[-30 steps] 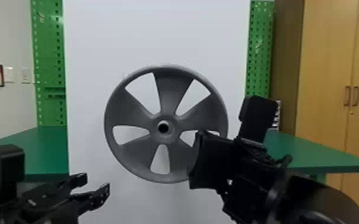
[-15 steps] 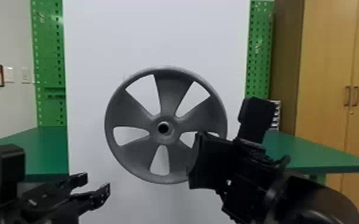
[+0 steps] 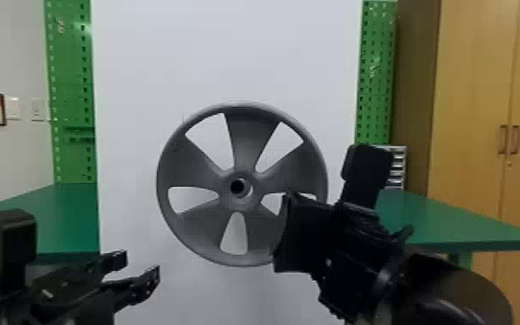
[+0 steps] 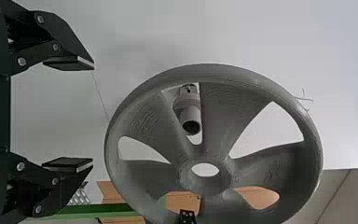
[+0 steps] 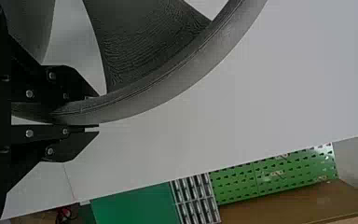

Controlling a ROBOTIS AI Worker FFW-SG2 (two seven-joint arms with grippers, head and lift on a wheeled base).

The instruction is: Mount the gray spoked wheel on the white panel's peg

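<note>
Gray wheel rim (image 5: 168, 86) between right jaws

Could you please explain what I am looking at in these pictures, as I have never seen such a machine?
It is a robot with two black arms. One picture looks forward from its head; the other two come from cameras on its wrists and appear turned on their side. The right gripper pinches the rim of a gray spoked wheel, holding it up in front of a white panel. The left gripper is open and holds nothing. The peg shows through a gap between spokes, so the wheel is not mounted yet. Green tabletop shows beside the panel.
</note>
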